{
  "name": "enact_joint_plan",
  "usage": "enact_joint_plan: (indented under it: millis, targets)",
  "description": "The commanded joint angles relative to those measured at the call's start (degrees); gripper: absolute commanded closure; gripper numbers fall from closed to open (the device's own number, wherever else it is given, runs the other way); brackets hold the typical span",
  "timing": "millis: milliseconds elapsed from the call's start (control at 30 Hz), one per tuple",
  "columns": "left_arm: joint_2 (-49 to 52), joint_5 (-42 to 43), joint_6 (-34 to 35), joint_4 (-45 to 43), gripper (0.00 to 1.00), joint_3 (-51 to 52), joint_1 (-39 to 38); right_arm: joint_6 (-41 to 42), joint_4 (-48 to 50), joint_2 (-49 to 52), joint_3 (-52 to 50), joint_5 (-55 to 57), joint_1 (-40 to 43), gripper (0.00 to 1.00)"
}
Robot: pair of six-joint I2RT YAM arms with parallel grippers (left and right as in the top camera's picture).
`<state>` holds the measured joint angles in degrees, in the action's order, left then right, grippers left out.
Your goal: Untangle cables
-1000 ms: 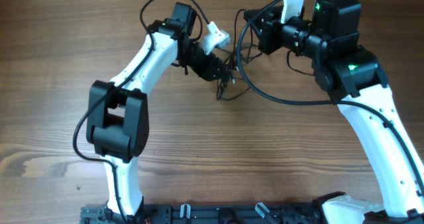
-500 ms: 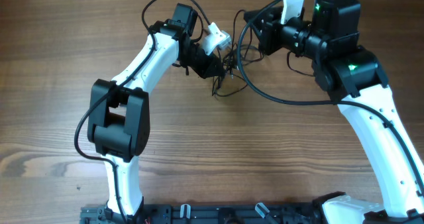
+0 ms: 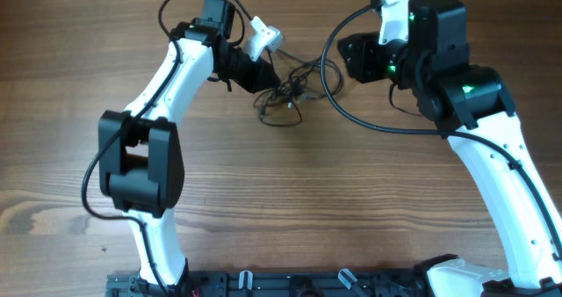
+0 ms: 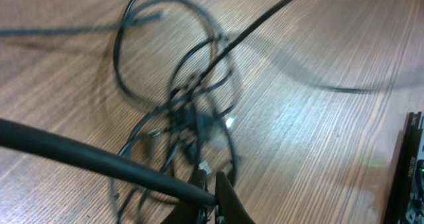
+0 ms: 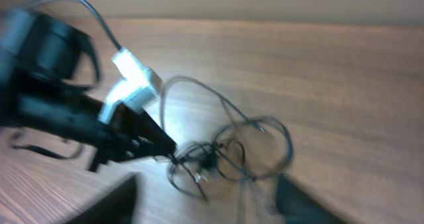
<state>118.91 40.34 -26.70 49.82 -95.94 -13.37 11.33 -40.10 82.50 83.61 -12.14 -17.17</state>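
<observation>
Tangled cables (image 3: 286, 100) on the table (image 3: 351, 209) — left gripper (image 3: 272, 87) pinching them.

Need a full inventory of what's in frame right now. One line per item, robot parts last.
cables: one tangle, strand count cannot be told, thin black, on the table between the two grippers
table: one, brown wood, under everything
rail: one, black, along the bottom edge of the overhead view
arm cables: one thick black cable per arm, the right one sagging just right of the tangle
left arm: one, white and black, left side
right arm: one, white and black, right side
left gripper: one, black, shut on the cables at the tangle's left edge
right gripper: one, black, open, right of the tangle and off it
</observation>
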Motion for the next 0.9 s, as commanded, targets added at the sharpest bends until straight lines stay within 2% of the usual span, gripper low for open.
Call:
enact_joint_plan:
  millis: [0, 267, 433, 733, 867]
  targets:
    - [-4.55, 0.81, 0.37, -0.50, 0.96, 0.35, -0.68, 0.87, -2.12, 0.55, 1.40, 2.91, 0.22, 0.04]
    - [-5.99, 0.81, 1.66, -0.76, 0.96, 0.33, -0.66, 4.31, -4.44, 3.63, 1.38, 2.43, 0.20, 0.00]
    - [-8.35, 0.76, 2.38, -1.20, 0.96, -1.79, -0.66, 3.63, -7.43, 7.04, 1.16, -3.19, -0.26, 0.00]
    - [-14.97, 0.48, 2.99, -1.70, 0.96, -3.85, -0.66, -5.62, -7.17, 13.84, 1.16, -10.93, -4.76, 0.00]
    - [-17.31, 0.50, 3.17, -2.05, 0.96, -3.85, -0.66, -9.05, -5.51, 15.93, 1.16, -12.15, -6.64, 0.11]
